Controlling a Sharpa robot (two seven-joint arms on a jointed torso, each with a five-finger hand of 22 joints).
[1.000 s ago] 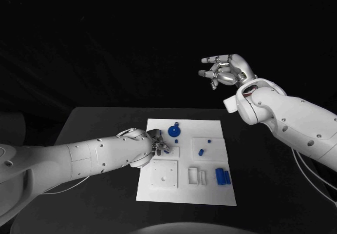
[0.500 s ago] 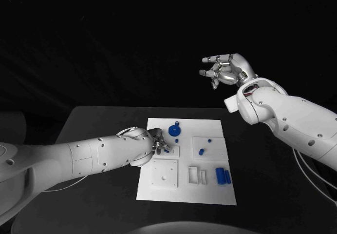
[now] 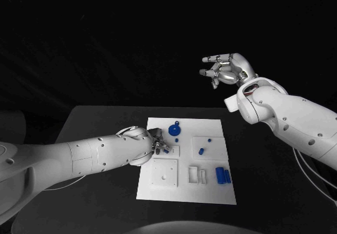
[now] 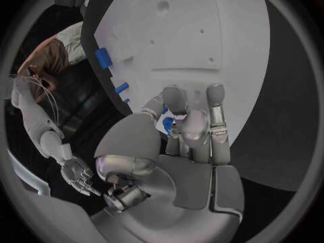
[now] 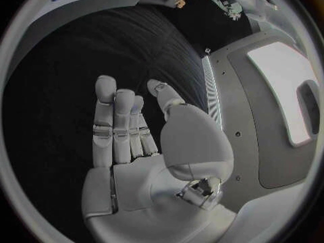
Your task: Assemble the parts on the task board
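The white task board (image 3: 184, 187) lies in the middle of the black table. My left hand (image 3: 156, 142) is low over the board's left side, fingers curled in. In the left wrist view my left hand (image 4: 192, 127) pinches a small blue part (image 4: 167, 125) between thumb and fingers, just above the board (image 4: 202, 16). A round blue part (image 3: 174, 130) sits on the board's far side beside that hand. Two small blue pieces (image 3: 201, 151) stand in the right middle, and blue cylinders (image 3: 222, 176) lie near the right edge. My right hand (image 3: 225, 68) is raised high behind the table, fingers apart and holding nothing (image 5: 135, 140).
White raised blocks (image 3: 165, 174) and slotted holders (image 3: 197, 175) stand on the board's near half. Bare black table (image 3: 91, 126) lies to the left and right of the board. My left forearm (image 3: 84, 158) crosses the table's left side.
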